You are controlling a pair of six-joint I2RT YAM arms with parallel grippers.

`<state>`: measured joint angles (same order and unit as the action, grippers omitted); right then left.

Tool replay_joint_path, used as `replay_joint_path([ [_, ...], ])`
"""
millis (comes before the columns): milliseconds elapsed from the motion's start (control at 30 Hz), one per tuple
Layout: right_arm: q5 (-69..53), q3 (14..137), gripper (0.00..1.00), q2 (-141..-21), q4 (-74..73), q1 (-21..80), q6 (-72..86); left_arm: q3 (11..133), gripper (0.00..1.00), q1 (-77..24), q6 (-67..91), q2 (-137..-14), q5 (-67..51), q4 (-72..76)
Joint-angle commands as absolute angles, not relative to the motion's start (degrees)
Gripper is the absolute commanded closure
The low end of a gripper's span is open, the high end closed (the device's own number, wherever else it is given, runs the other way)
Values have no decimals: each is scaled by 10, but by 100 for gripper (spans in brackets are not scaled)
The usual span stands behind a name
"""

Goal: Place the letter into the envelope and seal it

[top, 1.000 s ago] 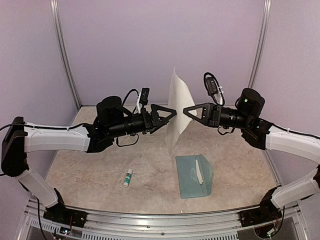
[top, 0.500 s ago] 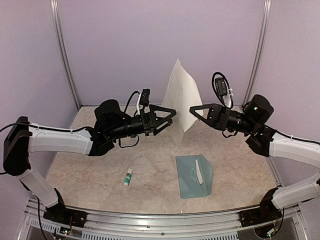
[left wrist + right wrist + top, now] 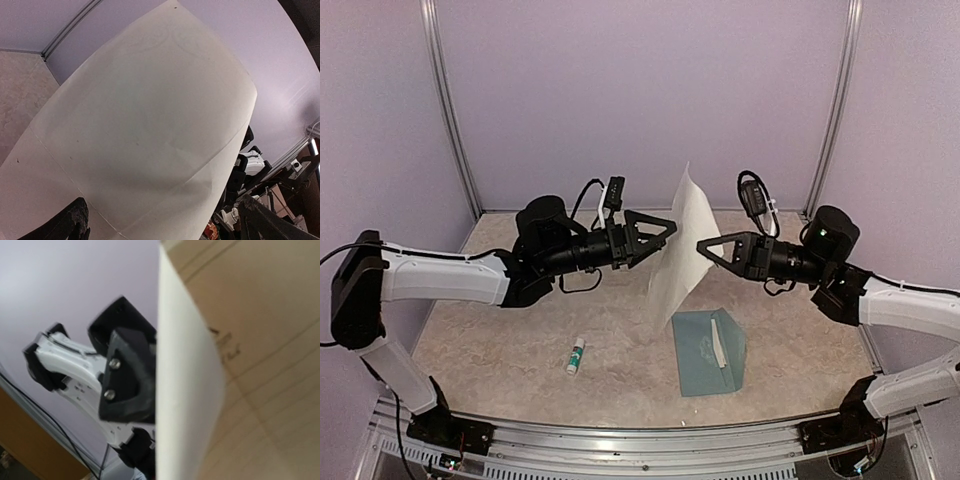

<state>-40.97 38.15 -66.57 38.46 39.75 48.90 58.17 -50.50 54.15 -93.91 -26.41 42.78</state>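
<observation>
Lilac walls and metal corner posts close off a mottled beige table (image 3: 500, 330), where the envelope (image 3: 700, 352) lies flat with its flap open, a pale strip showing along one side. Above the envelope and farther from the arm bases, the letter (image 3: 678, 250) stands upright in the air, clear of the table. The right pincer (image 3: 703, 244) is clenched on the edge of the sheet facing it. The left pincer (image 3: 665, 238) is released, its fingers spread wide and pointing at the sheet's other face; from overhead I cannot tell whether they touch the paper. In the left wrist view the letter (image 3: 145, 125) fills most of the frame, with wall and table showing past its edges and the dark fingertips (image 3: 75, 222) poking in at the bottom. The right wrist view is blurred: the letter (image 3: 185, 390) appears edge-on and hides the grip itself, and the dark block with two screws (image 3: 125, 380) beside it is part of the left gripper. A glue stick (image 3: 576, 355) lies well apart from the envelope, on the left arm's side.
</observation>
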Motion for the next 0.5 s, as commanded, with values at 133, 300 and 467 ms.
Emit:
replay_joint_path([
  [133, -469, 474, 100, -611, 195, 403, 356, 554, 1, -447, 371, -812, -221, 235],
  [300, -541, 502, 100, -607, 155, 403, 332, 563, 1, -415, 287, -776, -278, 155],
  [467, -546, 523, 100, -605, 119, 403, 316, 585, 1, -412, 210, -750, -306, 86],
])
